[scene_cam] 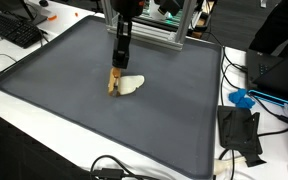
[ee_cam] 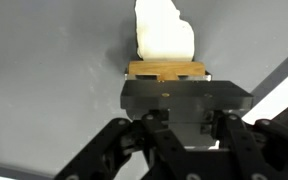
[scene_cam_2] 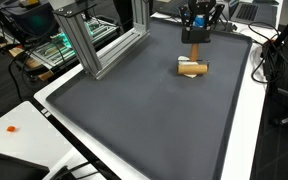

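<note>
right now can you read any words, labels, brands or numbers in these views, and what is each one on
No text can be read in any view.
keyboard: key legends too small to read.
green circuit board: any markings too blurred to read.
gripper, wooden roller, white object, grey mat: no markings visible.

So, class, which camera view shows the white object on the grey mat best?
The wrist view: the white object is large and close, just beyond a wooden roller. Both exterior views show it only small and distant, beside the gripper.
</note>
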`<action>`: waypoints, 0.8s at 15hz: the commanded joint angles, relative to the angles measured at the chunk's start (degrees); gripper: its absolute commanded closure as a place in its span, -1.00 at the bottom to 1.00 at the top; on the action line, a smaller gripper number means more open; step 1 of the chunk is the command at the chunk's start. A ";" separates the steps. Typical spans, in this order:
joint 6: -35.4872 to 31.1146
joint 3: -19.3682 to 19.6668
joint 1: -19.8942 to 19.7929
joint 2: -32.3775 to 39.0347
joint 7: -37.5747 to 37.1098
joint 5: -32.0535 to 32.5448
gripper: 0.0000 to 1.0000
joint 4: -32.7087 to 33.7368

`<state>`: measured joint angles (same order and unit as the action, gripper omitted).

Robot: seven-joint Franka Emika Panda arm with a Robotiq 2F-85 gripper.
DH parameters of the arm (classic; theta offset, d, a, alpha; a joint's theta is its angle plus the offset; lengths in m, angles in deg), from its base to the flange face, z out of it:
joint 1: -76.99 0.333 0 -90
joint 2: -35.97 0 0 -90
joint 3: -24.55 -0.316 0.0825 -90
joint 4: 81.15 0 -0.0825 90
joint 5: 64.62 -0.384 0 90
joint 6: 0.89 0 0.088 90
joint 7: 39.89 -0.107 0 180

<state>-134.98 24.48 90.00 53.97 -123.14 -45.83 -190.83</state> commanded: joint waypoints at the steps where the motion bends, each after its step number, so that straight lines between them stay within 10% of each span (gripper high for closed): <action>1: -2.64 -2.53 -2.29 1.07 7.82 -7.50 0.57 -2.59; 12: 1.38 -3.47 -2.81 -0.85 28.98 -12.65 0.57 -3.23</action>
<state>-134.75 23.02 87.72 52.91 -99.39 -53.68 -191.35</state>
